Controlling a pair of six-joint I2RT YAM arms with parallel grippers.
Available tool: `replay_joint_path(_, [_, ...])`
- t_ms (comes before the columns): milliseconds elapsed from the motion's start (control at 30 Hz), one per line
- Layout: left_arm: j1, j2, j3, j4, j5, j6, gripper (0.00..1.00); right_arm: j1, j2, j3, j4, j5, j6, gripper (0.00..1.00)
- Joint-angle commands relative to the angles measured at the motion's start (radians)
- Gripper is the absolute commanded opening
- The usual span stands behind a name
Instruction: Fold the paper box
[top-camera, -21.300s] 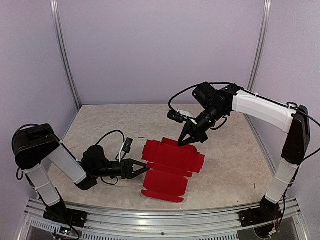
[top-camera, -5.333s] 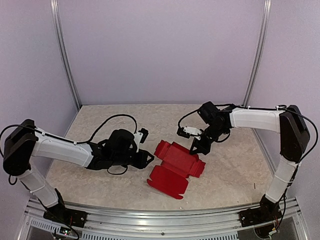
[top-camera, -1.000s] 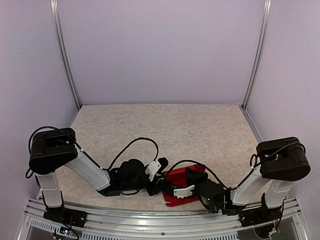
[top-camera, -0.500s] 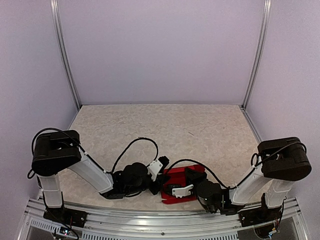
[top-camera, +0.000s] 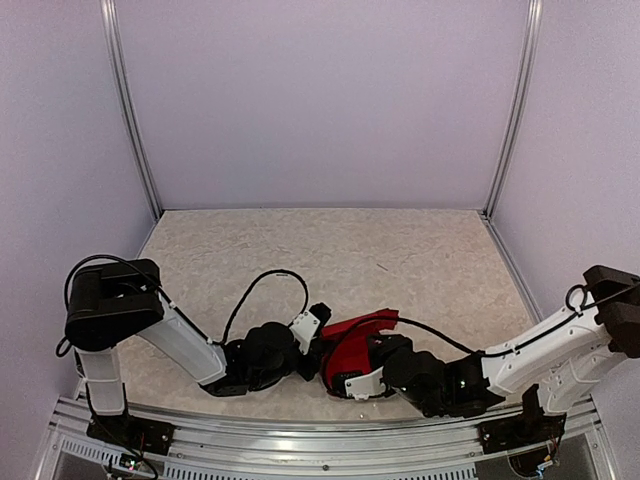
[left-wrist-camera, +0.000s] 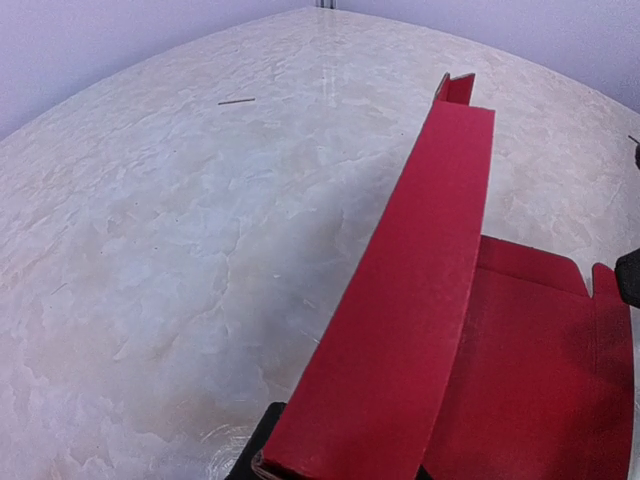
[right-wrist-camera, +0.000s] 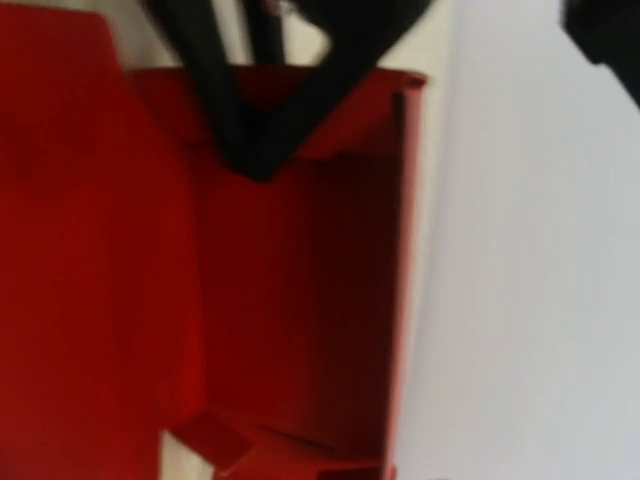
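overhead, the paper box (top-camera: 358, 335) lies at the near edge of the table (top-camera: 300, 250), between the two arm tips. it is thin matte red card, partly folded, with one long panel raised. only the left wrist view shows that panel as a straight, sharp-creased wall over the marbled beige surface, with the left gripper (left-wrist-camera: 340, 468) clenched on its near end. the blurred right wrist view shows the box interior. whether the right gripper (top-camera: 352, 378) is released or clenched cannot be told.
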Motion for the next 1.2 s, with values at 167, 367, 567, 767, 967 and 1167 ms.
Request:
replay_joint_path(167, [0.019,0.022,-0.008,-0.003,-0.005,0.010,0.14,-0.159,-0.114,0.272,-0.695,-0.392,0.259,0.45])
replay_joint_path(367, [0.053,0.015,-0.008,-0.025,0.104,0.038,0.14,-0.324,-0.156,0.505,-0.991,-0.831,0.338,0.45])
replay_joint_path(567, [0.075,0.005,0.023,-0.105,0.242,0.099,0.14,-0.514,-0.056,0.635,-1.057,-1.135,0.383,0.48])
replay_joint_path(767, [0.083,0.012,0.045,-0.170,0.300,0.155,0.13,-0.656,0.136,0.753,-1.148,-1.381,0.402,0.48])
replay_joint_path(967, [0.084,0.016,0.045,-0.174,0.293,0.166,0.14,-0.663,0.221,0.762,-1.187,-1.469,0.402,0.49])
replay_joint_path(1167, [0.087,0.023,0.040,-0.143,0.265,0.163,0.13,-0.663,0.249,0.733,-1.182,-1.465,0.423,0.41])
